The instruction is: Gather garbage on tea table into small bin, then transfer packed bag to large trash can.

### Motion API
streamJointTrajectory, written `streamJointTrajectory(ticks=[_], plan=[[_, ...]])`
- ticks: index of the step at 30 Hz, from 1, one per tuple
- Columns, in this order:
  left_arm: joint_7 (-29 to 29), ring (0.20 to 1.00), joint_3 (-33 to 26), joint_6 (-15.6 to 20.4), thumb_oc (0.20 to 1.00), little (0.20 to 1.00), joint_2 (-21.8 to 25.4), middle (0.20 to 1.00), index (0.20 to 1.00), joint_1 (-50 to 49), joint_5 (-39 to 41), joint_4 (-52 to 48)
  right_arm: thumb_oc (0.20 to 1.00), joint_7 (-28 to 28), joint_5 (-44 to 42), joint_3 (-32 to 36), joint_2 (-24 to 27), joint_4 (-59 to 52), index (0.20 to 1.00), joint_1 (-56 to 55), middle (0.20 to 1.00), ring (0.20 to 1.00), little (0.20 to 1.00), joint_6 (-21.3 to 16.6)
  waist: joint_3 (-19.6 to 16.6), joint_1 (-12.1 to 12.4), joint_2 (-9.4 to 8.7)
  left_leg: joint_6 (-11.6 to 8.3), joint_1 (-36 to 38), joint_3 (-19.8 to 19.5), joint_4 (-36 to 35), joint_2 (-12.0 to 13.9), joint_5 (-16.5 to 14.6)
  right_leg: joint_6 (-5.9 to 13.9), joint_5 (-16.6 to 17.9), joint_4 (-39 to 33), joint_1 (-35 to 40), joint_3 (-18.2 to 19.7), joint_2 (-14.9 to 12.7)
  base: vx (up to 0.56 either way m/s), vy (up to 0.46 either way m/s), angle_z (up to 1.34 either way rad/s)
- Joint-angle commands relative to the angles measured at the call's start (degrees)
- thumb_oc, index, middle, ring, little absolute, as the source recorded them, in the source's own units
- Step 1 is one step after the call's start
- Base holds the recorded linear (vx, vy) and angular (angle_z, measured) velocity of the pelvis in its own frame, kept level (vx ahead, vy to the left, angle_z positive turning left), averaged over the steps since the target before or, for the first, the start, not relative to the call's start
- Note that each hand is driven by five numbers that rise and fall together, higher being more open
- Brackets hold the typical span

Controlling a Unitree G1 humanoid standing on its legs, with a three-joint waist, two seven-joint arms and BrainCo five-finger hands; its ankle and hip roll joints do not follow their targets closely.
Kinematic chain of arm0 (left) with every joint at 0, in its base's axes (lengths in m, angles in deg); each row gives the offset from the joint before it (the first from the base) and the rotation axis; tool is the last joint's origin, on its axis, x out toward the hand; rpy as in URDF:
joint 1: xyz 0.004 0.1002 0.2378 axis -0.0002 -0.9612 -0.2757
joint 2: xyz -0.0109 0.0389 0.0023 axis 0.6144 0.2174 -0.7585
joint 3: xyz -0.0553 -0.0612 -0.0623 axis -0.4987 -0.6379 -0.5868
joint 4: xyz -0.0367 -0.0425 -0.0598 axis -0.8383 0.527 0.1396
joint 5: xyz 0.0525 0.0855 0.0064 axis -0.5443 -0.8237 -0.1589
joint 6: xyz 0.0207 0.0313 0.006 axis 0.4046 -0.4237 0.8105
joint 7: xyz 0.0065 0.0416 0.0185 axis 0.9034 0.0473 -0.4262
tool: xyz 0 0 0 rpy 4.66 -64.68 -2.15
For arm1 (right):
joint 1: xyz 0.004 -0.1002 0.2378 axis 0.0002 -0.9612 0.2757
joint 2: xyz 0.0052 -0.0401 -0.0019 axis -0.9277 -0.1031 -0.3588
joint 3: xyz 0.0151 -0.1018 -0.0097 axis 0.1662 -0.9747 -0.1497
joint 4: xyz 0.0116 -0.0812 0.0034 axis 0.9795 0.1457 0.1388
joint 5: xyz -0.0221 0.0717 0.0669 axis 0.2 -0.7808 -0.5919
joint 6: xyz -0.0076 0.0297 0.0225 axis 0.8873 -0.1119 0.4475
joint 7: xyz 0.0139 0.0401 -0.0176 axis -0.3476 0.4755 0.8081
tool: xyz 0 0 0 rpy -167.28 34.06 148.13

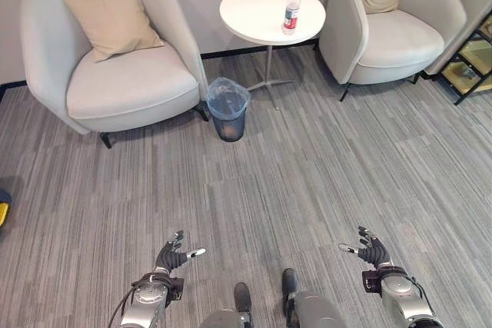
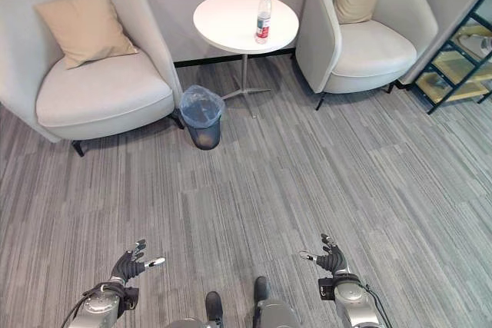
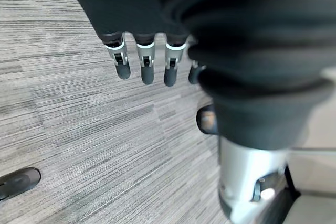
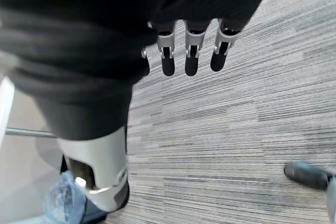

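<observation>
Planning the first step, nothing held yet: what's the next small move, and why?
Probably walk forward toward the round white tea table. The clear plastic bottle with the red cap stands on it, far beyond the open, empty left hand and right hand; the small bin with the blue liner bag sits beside it.

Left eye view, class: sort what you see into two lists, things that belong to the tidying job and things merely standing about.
Belonging to the job:
clear plastic bottle with red cap
round white tea table
small dark bin with a clear bag liner
left hand, open
right hand, open

Standing about:
two pale grey armchairs
beige cushions
shelf unit
</observation>
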Motion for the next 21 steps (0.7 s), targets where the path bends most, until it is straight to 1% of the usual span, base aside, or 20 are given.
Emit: streamJointTrajectory(ticks=[1,2,3,4,5,6,7,8,10,11,12,13,14,15,16,17,18,19,20,21], plan=[[-1.2,1.0,-0.3,2.3,1.0,1.0,0.6,1.0,1.0,-0.1,2.3,-0.9,1.0,1.7,0.7,-1.4,0.8,-1.4,1.0,1.6,1.0,1.0,1.0,-1.4,-0.9,-0.9,-0.32,-2.49,3.7,-8.9,5.9,0.0,-10.7,1.93,1.1,-3.2,0.7,-4.1,-0.6,0.25,-0.124,-0.19],[-1.2,1.0,-0.4,2.2,1.0,1.0,0.5,1.0,1.0,-0.1,2.2,-0.9,1.0,1.7,0.9,-1.4,0.9,-1.4,1.0,1.5,1.0,1.0,1.0,-1.2,-0.8,-1.1,-0.3,-2.73,4.5,-8.9,5.7,0.2,-10.9,2.04,1.3,-3.8,0.1,-5.1,-1.0,0.17,-0.09,-0.04],[-1.2,1.0,-0.4,2.2,1.0,1.0,0.5,1.0,1.0,-0.1,2.2,-0.9,1.0,1.7,0.9,-1.4,0.9,-1.4,1.0,1.5,1.0,1.0,1.0,-1.2,-0.8,-1.2,-0.24,-2.75,4.5,-9.0,5.6,0.2,-10.9,2.04,1.2,-3.8,0.3,-5.2,-0.9,0.23,-0.147,0.05],[-1.0,1.0,-0.2,2.4,1.0,1.0,0.4,1.0,1.0,-0.5,1.8,-1.1,1.0,1.5,0.9,-0.8,1.2,-2.5,1.0,0.0,1.0,1.0,1.0,-1.3,-0.9,-1.6,-0.53,-3.16,5.9,-9.7,5.7,0.1,-12.1,1.64,1.5,-5.2,1.4,-4.4,-1.1,0.27,-0.166,0.11],[-0.8,1.0,0.0,2.4,1.0,1.0,0.2,1.0,1.0,-0.8,1.6,-1.2,1.0,1.4,0.9,-0.4,1.5,-3.1,1.0,-0.8,1.0,1.0,1.0,-1.5,-1.2,-1.7,-0.28,-3.57,6.7,-10.0,5.7,0.7,-12.5,1.09,1.3,-5.2,2.1,-4.2,-0.6,0.26,-0.165,0.17],[-0.8,1.0,0.0,2.4,1.0,1.0,0.2,1.0,1.0,-0.8,1.5,-1.2,1.0,1.4,0.9,-0.4,1.4,-3.1,1.0,-0.8,1.0,1.0,1.0,-1.5,-1.3,-1.8,-0.43,-3.54,6.5,-10.0,5.7,0.5,-12.3,1.1,1.4,-5.2,2.0,-4.2,-0.7,0.26,-0.192,0.42],[-0.6,1.0,0.2,2.3,1.0,1.0,-0.5,1.0,1.0,-0.8,1.8,-0.7,1.0,1.5,0.9,0.1,2.0,-2.7,1.0,-1.1,1.0,1.0,1.0,-1.9,-2.0,-2.1,-0.02,-4.81,6.5,-10.3,6.9,1.6,-12.0,0.27,1.5,-5.3,2.7,-4.3,-0.3,0.15,-0.136,0.56],[-0.6,1.0,0.2,2.3,1.0,1.0,-0.5,1.0,1.0,-0.8,1.8,-0.7,1.0,1.5,0.9,0.2,2.0,-2.7,1.0,-1.1,1.0,1.0,1.0,-1.9,-2.0,-2.2,0.03,-4.85,6.4,-10.4,7.0,1.6,-12.0,0.25,1.5,-5.3,2.8,-4.4,-0.2,0.29,-0.276,0.56],[0.2,1.0,0.6,2.3,1.0,1.0,-1.2,1.0,1.0,-0.8,2.7,-0.2,1.0,1.3,0.2,0.5,2.2,-2.8,1.0,-1.7,1.0,1.0,1.0,-2.2,-2.5,-2.6,1.22,-7.7,5.3,-10.5,11.9,4.1,-8.3,-1.62,-0.2,-7.1,5.7,-4.4,1.9,0.2,-0.22,0.19],[0.2,1.0,0.6,2.3,1.0,1.0,-1.2,1.0,1.0,-0.8,2.7,-0.2,1.0,1.3,0.2,0.5,2.2,-2.8,1.0,-1.7,1.0,1.0,1.0,-2.2,-2.5,-2.6,1.22,-7.7,5.3,-10.5,11.9,4.1,-8.3,-1.62,-0.2,-7.1,5.7,-4.4,1.9,0.13,-0.169,0.05],[0.2,1.0,0.9,2.1,1.0,1.0,-1.3,1.0,1.0,-0.4,3.0,-0.1,1.0,1.2,-0.2,0.6,2.4,-3.3,1.0,-1.5,1.0,1.0,1.0,-2.6,-2.2,-2.6,1.29,-9.05,3.0,-10.7,17.3,4.7,-5.4,-2.5,-0.8,-7.6,7.1,-4.3,2.5,0.12,-0.212,-0.14],[0.2,1.0,1.6,1.8,1.0,1.0,-1.7,1.0,1.0,0.5,3.2,0.4,1.0,1.6,-0.8,0.7,2.5,-3.1,1.0,-1.1,1.0,1.0,1.0,-2.5,-1.4,-2.6,0.4,-9.79,-1.2,-10.0,24.6,5.6,-2.0,-3.83,-2.2,-8.6,9.2,-4.0,2.6,0.18,-0.268,-0.14],[0.2,1.0,1.9,1.8,1.0,1.0,-1.7,1.0,1.0,1.1,3.5,0.7,1.0,1.7,-1.1,0.6,2.6,-2.9,1.0,-1.1,1.0,1.0,1.0,-2.5,-1.0,-2.5,0.06,-9.54,-2.9,-9.3,26.3,6.4,-1.5,-4.34,-2.8,-9.0,10.2,-3.9,2.6,0.12,-0.177,-0.03],[0.2,1.0,1.9,1.8,1.0,1.0,-1.7,1.0,1.0,1.1,3.5,0.7,1.0,1.7,-1.1,0.6,2.6,-2.9,1.0,-1.0,1.0,1.0,1.0,-2.5,-1.0,-2.5,0.11,-9.55,-3.0,-9.4,26.6,6.4,-1.6,-4.36,-2.8,-9.0,10.2,-4.0,2.7,0.2,-0.136,0.15],[0.4,1.0,2.7,1.7,1.0,1.0,-2.0,1.0,1.0,1.8,3.3,1.1,1.0,1.8,-1.2,0.4,2.8,-3.0,1.0,-1.0,1.0,1.0,1.0,-2.4,-0.4,-1.8,-0.81,-8.22,-6.2,-9.3,26.1,5.4,-3.4,-4.59,-3.6,-9.6,12.1,-3.1,2.6,0.14,-0.078,0.04],[0.4,1.0,2.7,1.7,1.0,1.0,-2.0,1.0,1.0,1.8,3.3,1.1,1.0,1.8,-1.2,0.4,2.8,-3.0,1.0,-1.0,1.0,1.0,1.0,-2.4,-0.4,-1.9,-0.8,-8.19,-6.3,-9.4,26.2,5.4,-3.5,-4.56,-3.7,-9.7,12.1,-3.1,2.6,0.25,-0.108,-0.14],[0.4,1.0,3.0,1.8,1.0,1.0,-2.0,1.0,1.0,1.9,3.2,1.3,1.0,1.6,-1.3,0.3,2.8,-2.9,1.0,-1.1,1.0,1.0,1.0,-2.5,-0.3,-1.4,-1.35,-7.29,-8.2,-9.7,24.5,4.1,-5.5,-4.35,-4.2,-10.1,13.0,-2.7,2.4,0.27,-0.045,-0.28],[0.6,1.0,3.5,1.7,1.0,1.0,-2.1,1.0,1.0,1.8,2.8,1.3,1.0,1.5,-1.3,0.2,2.8,-2.8,1.0,-1.3,1.0,1.0,1.0,-2.5,-0.6,-0.9,-1.65,-6.81,-10.2,-10.3,20.0,2.8,-6.0,-3.92,-4.8,-10.6,14.2,-2.3,2.5,0.45,-0.054,-0.08],[0.6,1.0,3.7,1.6,1.0,1.0,-2.1,1.0,1.0,1.7,2.8,1.2,1.0,1.7,-1.5,-0.1,2.7,-2.1,1.0,-0.9,1.0,1.0,1.0,-2.5,-0.6,0.0,-1.64,-7.16,-12.5,-11.6,14.8,2.0,-2.8,-3.75,-5.6,-11.2,15.9,-1.5,3.2,0.46,-0.024,-0.06],[0.4,1.0,3.7,1.5,1.0,1.0,-2.0,1.0,1.0,1.7,2.9,1.1,1.0,1.8,-1.5,-0.5,2.5,-1.8,1.0,-0.7,1.0,1.0,1.0,-2.5,-0.5,0.5,-1.43,-7.48,-14.1,-12.4,12.3,2.1,0.1,-3.76,-6.2,-11.4,16.9,-1.1,3.9,0.49,0.009,-0.1]])
